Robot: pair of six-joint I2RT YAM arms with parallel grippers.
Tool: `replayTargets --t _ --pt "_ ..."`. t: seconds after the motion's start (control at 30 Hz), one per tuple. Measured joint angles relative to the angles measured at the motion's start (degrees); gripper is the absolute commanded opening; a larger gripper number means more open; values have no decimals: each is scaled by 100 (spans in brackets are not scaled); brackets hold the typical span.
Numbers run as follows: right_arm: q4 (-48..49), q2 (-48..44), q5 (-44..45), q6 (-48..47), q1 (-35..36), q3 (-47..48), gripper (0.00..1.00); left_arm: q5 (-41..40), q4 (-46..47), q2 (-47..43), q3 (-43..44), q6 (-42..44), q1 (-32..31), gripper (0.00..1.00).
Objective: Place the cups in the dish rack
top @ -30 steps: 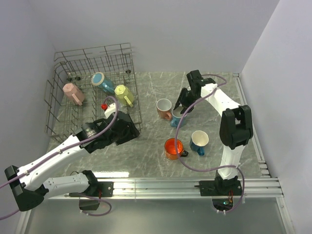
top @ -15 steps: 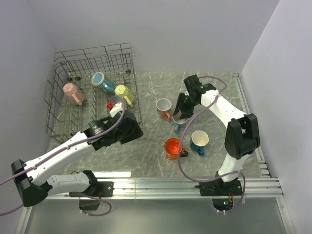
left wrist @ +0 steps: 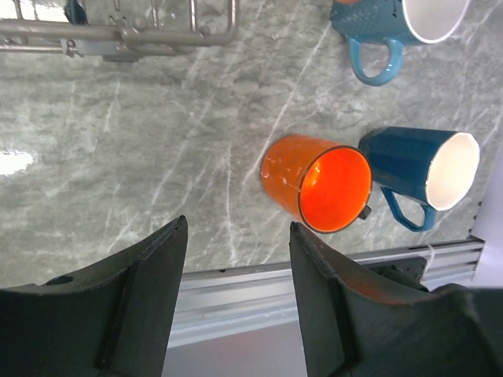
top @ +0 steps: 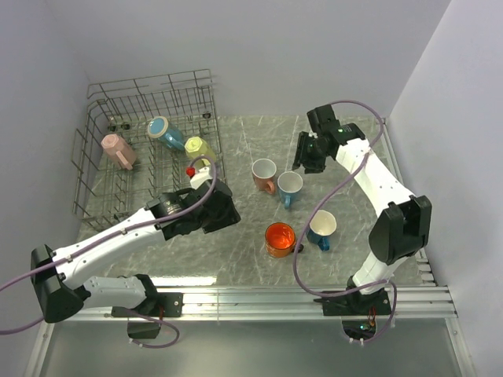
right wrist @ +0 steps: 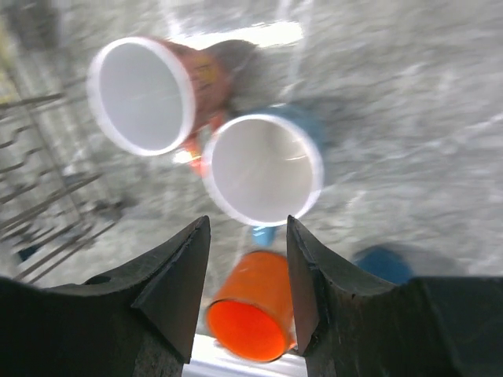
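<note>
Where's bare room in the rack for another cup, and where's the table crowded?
The dish rack has bare tines at its near left, in front of the pink mug; the teal mug and yellow mug sit farther right. The table strip between rack and salmon mug is free. Mid-table is crowded: salmon, light blue mug, orange mug, dark blue mug.
</note>
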Motion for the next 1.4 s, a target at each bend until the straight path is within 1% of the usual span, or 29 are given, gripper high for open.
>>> replayTargets --t 0.13,0.27,0.6,0.8,0.83,0.87,0.9,0.93,0.97,1.0,1.03,1.2,1.3,1.4 --pt "9 -2 302 -173 -144 -356 51 -26 -15 -125 -13 -155 -101 60" --pt "24 26 424 -275 -195 -573 50 -52 -50 -328 -81 -319 -173 60" --pt "525 216 289 -271 -195 -927 49 -197 -125 -326 -83 -616 -437 59" --pt "785 317 177 -249 -195 -1327 45 -197 -127 -251 -83 -710 -516 61" --pt "822 352 157 -249 -195 -1366 43 -199 -125 -251 -83 -710 -518 61" --pt "837 380 138 -249 -195 -1384 39 -201 -125 -251 -83 -713 -520 62" --pt "866 417 98 -249 -195 -1397 31 -205 -125 -249 -83 -715 -522 62" --pt "894 452 57 -254 -195 -1403 14 -216 -125 -245 -83 -715 -522 62" --pt "944 474 28 -249 -195 -1416 7 -225 -125 -243 -83 -715 -522 62" --pt "955 483 92 -297 -195 -1449 2 -245 -125 -234 -83 -715 -525 63" --pt "938 485 -24 -249 -197 -1480 0 -258 -125 -229 -79 -715 -525 63" --pt "920 507 -13 -251 -195 -1473 0 -328 -122 -212 -74 -719 -529 64" --pt "872 507 -2 -249 -195 -1434 0 -354 -140 -212 -61 -717 -529 70" --pt "610 490 44 -219 -195 -1231 0 -433 -289 -219 35 -710 -533 99"
